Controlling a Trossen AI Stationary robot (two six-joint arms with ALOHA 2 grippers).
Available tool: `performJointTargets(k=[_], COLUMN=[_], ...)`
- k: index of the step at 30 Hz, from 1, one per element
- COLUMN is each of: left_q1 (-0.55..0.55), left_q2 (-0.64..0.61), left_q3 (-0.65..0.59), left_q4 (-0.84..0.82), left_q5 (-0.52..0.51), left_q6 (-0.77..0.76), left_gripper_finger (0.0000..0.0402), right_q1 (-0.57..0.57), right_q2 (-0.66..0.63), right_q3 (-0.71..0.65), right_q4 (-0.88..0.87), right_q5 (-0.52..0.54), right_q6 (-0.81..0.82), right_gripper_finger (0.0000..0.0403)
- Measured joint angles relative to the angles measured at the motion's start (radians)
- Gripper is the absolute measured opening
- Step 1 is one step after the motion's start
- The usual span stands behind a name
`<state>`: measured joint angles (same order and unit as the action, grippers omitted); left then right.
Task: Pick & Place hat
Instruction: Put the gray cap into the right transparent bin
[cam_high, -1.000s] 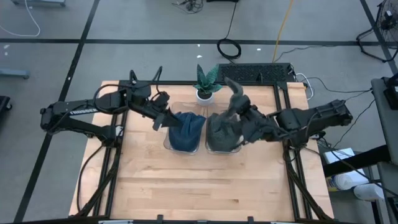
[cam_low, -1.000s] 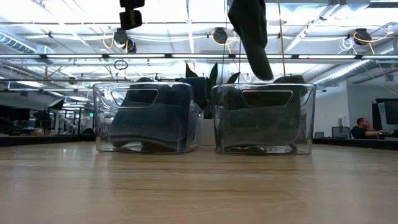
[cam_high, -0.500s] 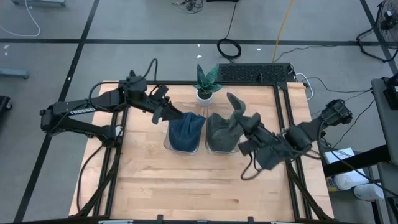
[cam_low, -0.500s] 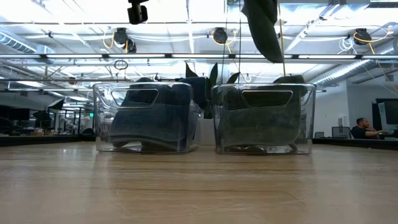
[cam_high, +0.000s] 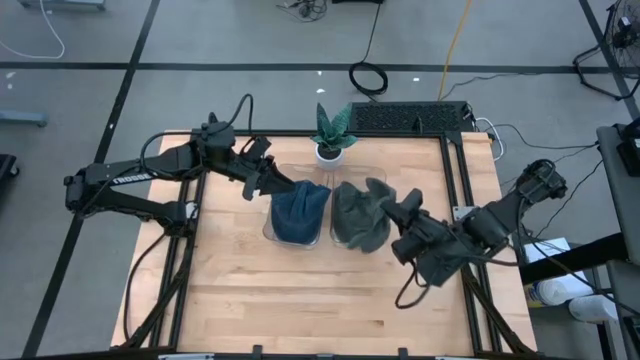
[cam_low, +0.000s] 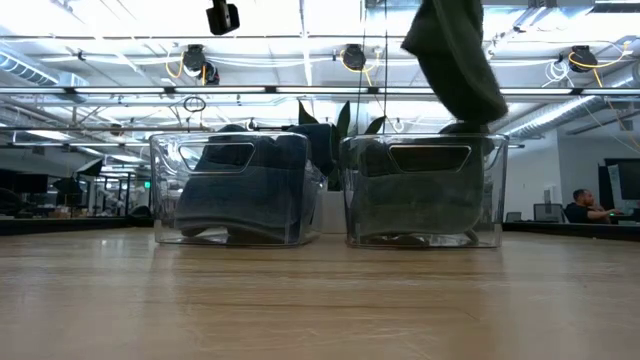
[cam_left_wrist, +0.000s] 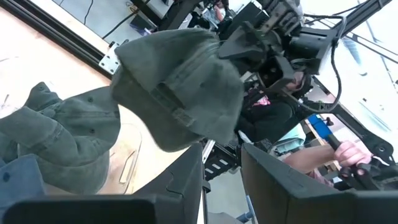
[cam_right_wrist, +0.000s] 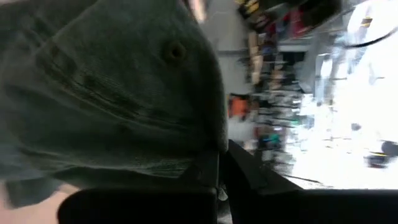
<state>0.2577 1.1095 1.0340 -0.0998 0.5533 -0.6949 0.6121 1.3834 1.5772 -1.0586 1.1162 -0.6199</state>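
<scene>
Progress: the pick part looks done, because one grey-green hat (cam_high: 385, 196) is lifted out of the right bin (cam_low: 424, 190) and hangs in the air; the place part is not yet done, and the pictures do not show where it must go
Hat position: it hangs above the right bin, over its right side in the low view, not touching the table (cam_high: 300, 290)
Right gripper: the right gripper (cam_high: 407, 212) is closed on the hat; in the right wrist view the cloth fills the space just before the two fingers (cam_right_wrist: 205, 171), which pinch its edge
Hat relative to gripper: the hat hangs from the fingertips, toward the bins
Left gripper: the left gripper (cam_high: 272, 183) hovers just beside the left bin (cam_low: 236, 190) of blue hats (cam_high: 300, 210), holding nothing, jaws a little apart
Left to do: carry the hat to its place and release it; more grey-green hats (cam_high: 357, 225) lie in the right bin
</scene>
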Motion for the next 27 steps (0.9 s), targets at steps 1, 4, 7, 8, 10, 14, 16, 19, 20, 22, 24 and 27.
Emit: performJointTargets(k=[1,4,7,8,10,14,16,19,20,22,24,27], left_q1=[0.000,0.000,0.000,0.000,0.000,0.000,0.000,0.000,0.000,0.000,-0.001,-0.007], left_q2=[0.000,0.000,0.000,0.000,0.000,0.000,0.000,0.000,0.000,0.000,0.000,0.000], left_q3=[0.000,0.000,0.000,0.000,0.000,0.000,0.000,0.000,0.000,0.000,0.000,0.000], left_q4=[0.000,0.000,0.000,0.000,0.000,-0.001,-0.001,-0.001,-0.001,-0.002,-0.003,-0.003], left_q5=[0.000,0.000,0.000,0.000,0.000,0.000,0.000,0.000,0.000,0.000,0.000,-0.001], left_q6=[0.000,-0.003,-0.002,-0.003,-0.002,-0.002,-0.002,-0.001,-0.002,-0.002,-0.002,-0.002], left_gripper_finger=[0.0118,0.0118,0.0118,0.0118,0.0118,0.0118,0.0118,0.0118,0.0118,0.0118,0.0118,0.0118], right_q1=[-0.012,-0.045,-0.090,-0.108,-0.149,-0.226,-0.271,-0.344,-0.368,-0.412,-0.452,-0.489], right_q2=[0.000,-0.001,0.000,0.000,0.005,0.035,0.048,0.068,0.077,0.091,0.105,0.116], right_q3=[0.000,-0.020,-0.030,-0.031,-0.031,-0.032,-0.032,-0.032,-0.032,-0.032,-0.032,-0.032], right_q4=[-0.025,-0.018,0.001,-0.001,0.000,0.008,0.041,0.090,0.099,0.095,0.079,0.040], right_q5=[-0.025,-0.023,-0.061,-0.106,-0.191,-0.175,-0.149,-0.219,-0.249,-0.290,-0.308,-0.310], right_q6=[0.022,0.027,0.028,0.042,0.065,0.072,0.045,0.011,0.005,0.004,0.010,0.042], right_gripper_finger=[0.0000,0.0000,0.0000,0.0000,0.0000,0.0000,0.0000,0.0000,0.0000,0.0000,0.0000,0.0000])
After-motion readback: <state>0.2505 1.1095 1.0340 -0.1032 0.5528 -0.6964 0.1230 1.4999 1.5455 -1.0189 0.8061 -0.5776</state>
